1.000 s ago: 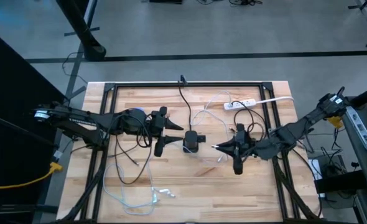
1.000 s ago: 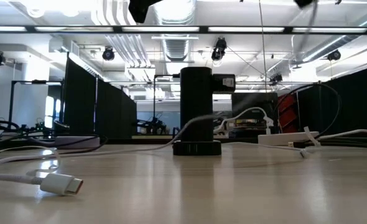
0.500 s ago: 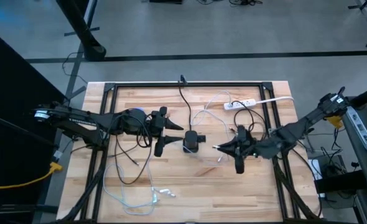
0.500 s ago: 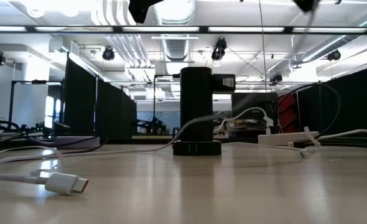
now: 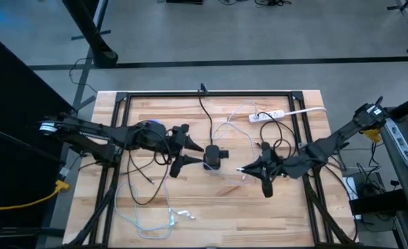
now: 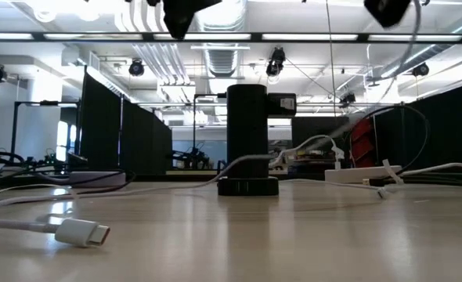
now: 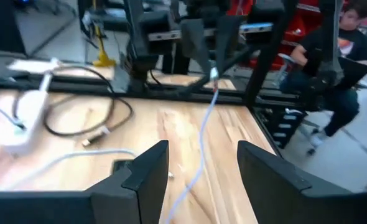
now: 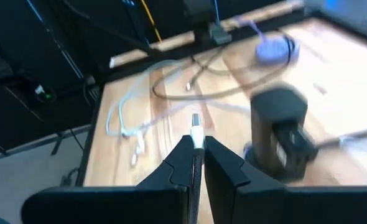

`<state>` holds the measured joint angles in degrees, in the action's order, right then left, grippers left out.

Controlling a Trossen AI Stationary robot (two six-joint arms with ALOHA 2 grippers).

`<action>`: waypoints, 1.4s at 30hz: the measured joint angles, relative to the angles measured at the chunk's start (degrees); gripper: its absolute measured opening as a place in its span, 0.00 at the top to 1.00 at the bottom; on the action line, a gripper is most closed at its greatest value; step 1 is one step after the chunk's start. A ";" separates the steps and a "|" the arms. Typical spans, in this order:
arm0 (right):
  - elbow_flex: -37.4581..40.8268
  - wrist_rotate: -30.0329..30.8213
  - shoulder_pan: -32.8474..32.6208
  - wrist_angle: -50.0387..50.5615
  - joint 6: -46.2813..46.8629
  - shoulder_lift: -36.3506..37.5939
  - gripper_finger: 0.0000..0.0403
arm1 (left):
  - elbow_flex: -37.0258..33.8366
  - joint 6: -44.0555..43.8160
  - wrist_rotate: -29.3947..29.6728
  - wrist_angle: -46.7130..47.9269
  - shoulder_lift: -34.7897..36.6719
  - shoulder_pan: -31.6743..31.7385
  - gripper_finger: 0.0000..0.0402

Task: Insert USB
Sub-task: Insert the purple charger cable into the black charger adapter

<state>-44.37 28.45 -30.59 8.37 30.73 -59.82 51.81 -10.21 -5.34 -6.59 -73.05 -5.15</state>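
Right gripper (image 8: 197, 163) pinched shut on a white USB cable (image 8: 196, 146), the silver-tipped plug (image 8: 195, 121) sticking out just ahead of the fingertips. Just beyond the plug and a little to one side, a black upright charging block (image 8: 278, 135) with a dark cord leaving its base, plug and block still apart. Seen from above, right gripper (image 5: 253, 168) hovering over the middle of the wooden table (image 5: 273, 207), plug tip (image 5: 239, 168) aimed at the block (image 5: 213, 157), near but not touching.

Left gripper (image 7: 199, 171) held partly open with nothing between the fingers (image 7: 147, 168); white cable running across the wood beyond the gap, not gripped. Seen from above, left gripper (image 5: 188, 151) just beside the block on the side opposite the right gripper, one finger tip close to the block's edge, contact not clear.

Farther out from the jaws: a white power strip (image 5: 269, 115) near the table's far edge, dark cords looping around it, a second white cable (image 5: 149, 225) coiled near the front edge with its connector (image 6: 78, 232) lying flat on the wood. From table level, block (image 6: 247, 139) standing upright, both grippers only dark shapes at the upper edge. Beyond the table, a seated person (image 7: 333, 68) in dark clothes.
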 joint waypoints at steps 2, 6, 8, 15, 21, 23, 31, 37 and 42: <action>2.93 0.02 0.11 -1.78 1.01 0.38 0.97 | 0.00 -1.40 -0.26 -0.34 -1.88 0.24 0.57; 8.02 0.01 1.07 -2.98 2.30 0.94 0.97 | 0.00 -4.30 -2.05 -1.64 -5.88 1.38 0.59; 9.74 -0.02 1.58 -2.83 2.30 1.16 0.97 | 0.26 -5.02 -2.74 -2.06 -7.40 1.99 0.60; 13.54 -4.53 3.21 -2.75 -3.30 4.81 0.97 | 6.83 -4.07 -2.91 -0.64 -11.59 5.50 0.63; 17.65 -4.90 6.81 -2.83 -10.45 8.21 0.97 | 15.32 -1.82 -2.73 10.65 -17.19 8.90 0.66; 18.79 -4.88 8.64 -2.94 -12.54 9.02 0.97 | 18.01 -0.15 -2.67 13.28 -19.11 9.04 0.67; 22.39 -6.39 14.56 -12.24 -18.57 8.74 0.97 | 25.08 4.05 -2.86 26.59 -23.44 8.45 0.74; 26.85 -9.37 16.42 -24.81 -20.92 6.29 0.97 | 25.38 5.74 -2.85 31.73 -23.20 8.52 0.79; 28.08 -9.48 17.71 -27.93 -21.27 2.54 0.97 | 25.38 5.72 -2.85 32.14 -23.35 8.52 0.83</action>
<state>-16.29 18.97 -12.88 -19.55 9.47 -57.29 77.19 -4.49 -8.19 25.55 -96.40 3.38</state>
